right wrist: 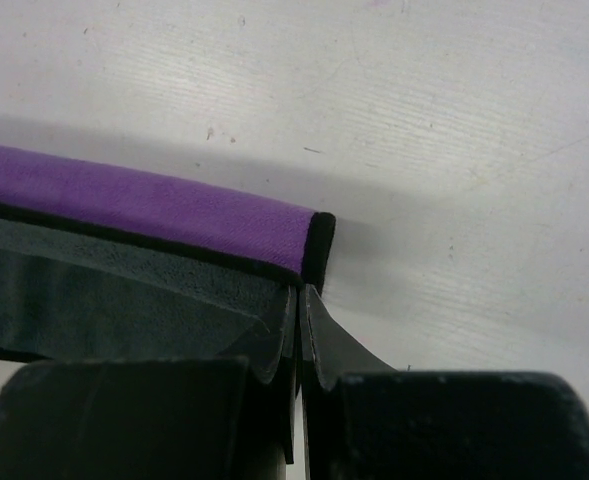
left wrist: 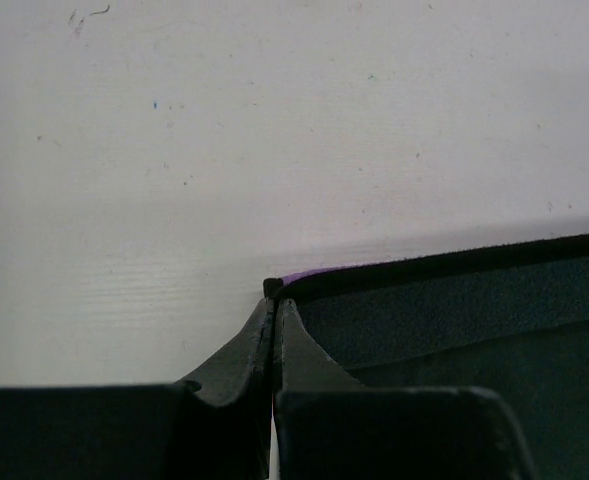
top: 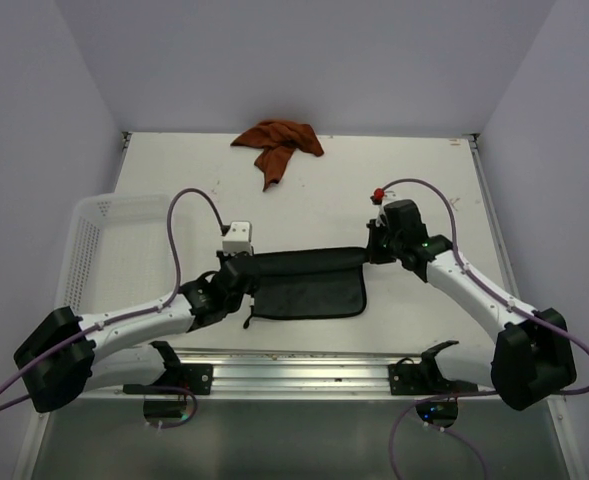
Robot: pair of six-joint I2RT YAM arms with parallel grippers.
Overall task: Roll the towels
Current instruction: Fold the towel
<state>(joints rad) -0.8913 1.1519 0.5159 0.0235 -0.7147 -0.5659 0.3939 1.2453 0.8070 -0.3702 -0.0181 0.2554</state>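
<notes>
1. one white basket (top: 89, 255) sits at the left of the worktop (top: 424, 180).
2. the left gripper (left wrist: 273, 308) is pinched closed on the left end of the purple towel (top: 309, 282), which lies mid-worktop, dark side up, far edge turned over.
3. the right gripper (right wrist: 300, 300) is clamped on its right end. the roll looks just begun; next, both should turn the edge evenly toward the arms.
4. two towels: the orange towel (top: 279, 142) lies crumpled at the far edge.

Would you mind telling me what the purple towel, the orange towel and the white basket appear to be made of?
The purple towel looks like a soft, matte microfibre or suede-like cloth: fine nap, dark edging, folds limply. The orange towel seems a similar soft fabric, crumpled in loose folds. The white basket appears to be rigid plastic, its walls perforated with regular holes.
</notes>
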